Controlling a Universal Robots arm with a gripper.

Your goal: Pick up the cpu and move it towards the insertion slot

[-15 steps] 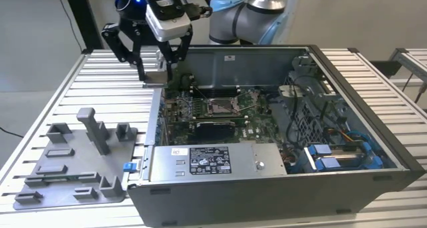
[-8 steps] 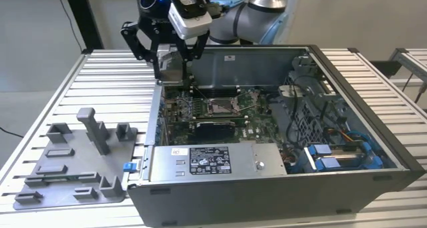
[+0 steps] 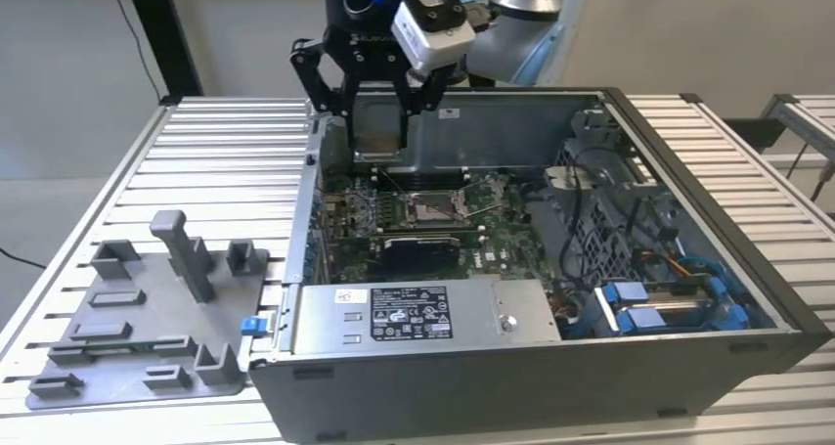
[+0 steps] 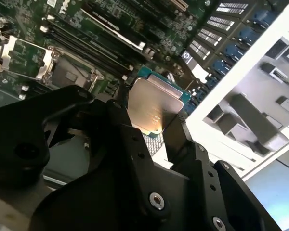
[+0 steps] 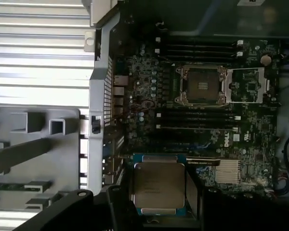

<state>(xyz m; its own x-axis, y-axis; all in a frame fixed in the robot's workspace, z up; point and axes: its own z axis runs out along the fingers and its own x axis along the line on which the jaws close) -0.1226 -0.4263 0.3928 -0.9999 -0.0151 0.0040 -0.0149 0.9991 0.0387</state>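
Observation:
The cpu [image 3: 378, 134] is a thin square chip with a pale silvery top [image 5: 159, 185]. It hangs in the air, pinched between the black fingers of my gripper [image 3: 378, 122], which is shut on it. The gripper holds it over the back part of the open computer case, above the green circuit board. In the exterior view the insertion slot [image 3: 431, 207] lies lower and to the right of the chip. Its metal frame is open, showing the brownish pin grid [image 5: 202, 85]. In both wrist views the chip [image 4: 154, 103] sits apart from the socket [image 4: 70, 72], with memory slots between them.
The case walls [image 3: 613, 112] ring the board. A power supply box [image 3: 405, 313] sits at the front and blue drive carriers [image 3: 666, 303] at the exterior view's right. A grey tray [image 3: 144, 318] with posts lies outside the case on the slatted table [image 3: 222, 142].

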